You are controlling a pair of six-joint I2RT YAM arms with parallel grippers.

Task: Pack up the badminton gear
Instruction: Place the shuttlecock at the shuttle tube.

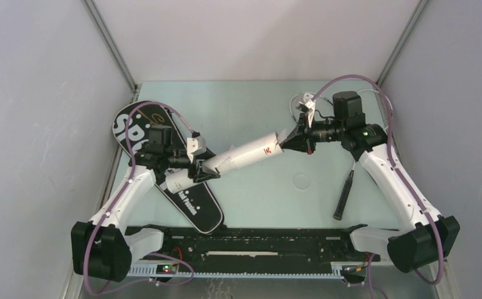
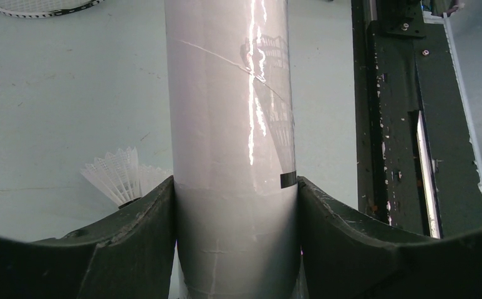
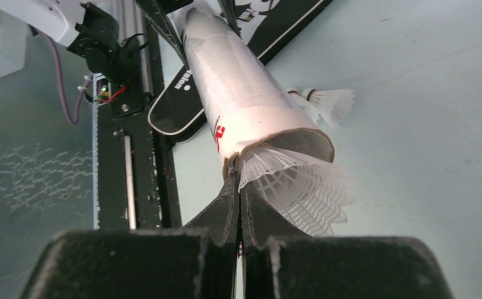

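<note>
white cardboard is what the left arm is carrying: the tube (image 1: 245, 155) is slanting across the pale green counter (image 1: 269, 199) between the two arms. the left arm is reaching forward over the black bag (image 1: 196, 208), which is lying diagonally on the counter's left side. its left claw (image 1: 202, 169) is grasping the tube near the lower end, one finger pressing each side. the right arm is bending in from the far right. its right claw (image 3: 238, 187) is clenched, the fingertips meeting at the tube's open mouth, where a shuttlecock (image 3: 300, 190) is sticking out skirt first; whether they are pinching the skirt i cannot tell. a second shuttlecock (image 3: 330, 101) is lying on the counter under the tube. a racquet (image 1: 343, 199) is lying beside the right arm, its black handle nearest. a black rail (image 1: 257, 246) is running along the near edge, and plain grey walls are closing in the sides.
</note>
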